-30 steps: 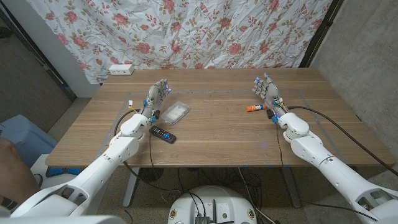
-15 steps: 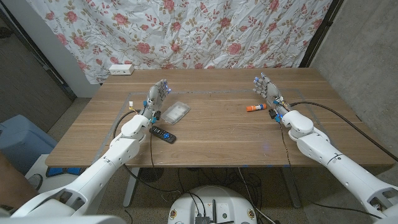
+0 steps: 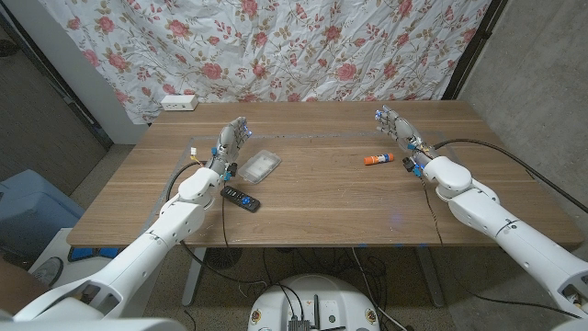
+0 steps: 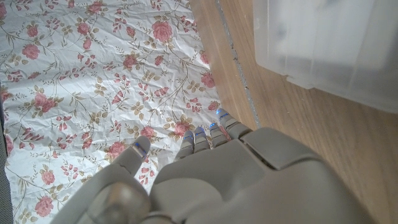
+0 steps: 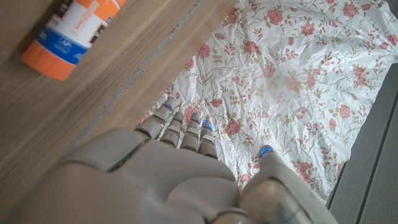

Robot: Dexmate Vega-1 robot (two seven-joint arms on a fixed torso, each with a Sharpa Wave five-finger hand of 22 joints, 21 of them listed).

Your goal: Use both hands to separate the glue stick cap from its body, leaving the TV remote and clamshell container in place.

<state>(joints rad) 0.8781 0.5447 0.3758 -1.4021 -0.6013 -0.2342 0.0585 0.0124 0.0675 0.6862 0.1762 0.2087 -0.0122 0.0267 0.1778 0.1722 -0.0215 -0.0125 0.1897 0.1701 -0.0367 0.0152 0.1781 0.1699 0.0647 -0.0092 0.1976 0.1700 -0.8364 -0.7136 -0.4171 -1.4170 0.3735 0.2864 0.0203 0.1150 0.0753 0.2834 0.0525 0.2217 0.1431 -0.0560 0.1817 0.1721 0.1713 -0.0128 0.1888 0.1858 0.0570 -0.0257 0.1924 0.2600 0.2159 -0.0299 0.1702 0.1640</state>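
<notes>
head view first: nearest us, the wooden table (image 3: 312, 216) runs a long bare stretch of wood back from its front edge, with our two arms coming in over the corners. a little farther in on the left lies the tv remote (image 3: 241, 198), dark, angled, just beside our left forearm. beyond it sits the clamshell container (image 3: 260, 165), clear, lid down, near the remote but apart from it. our left hand (image 3: 233, 140) stands upright just left of the container, fingers apart and holding nothing; in the left wrist view the same hand (image 4: 205, 180) reaches toward the floral cloth (image 4: 93, 81) with the container's (image 4: 329, 46) edge beside it.

on the right, the glue stick (image 3: 378, 160) lies on its side, cap on, well apart from the container, with open wood between them. our right hand (image 3: 397, 129) is raised just beyond and to the right of it, fingers spread, empty, not touching it. the right wrist view shows the stick's (image 5: 74, 34) orange end well away from the table's far edge. farthest back, a white power strip (image 3: 179, 102) rests by the far left corner, against the cloth.
</notes>
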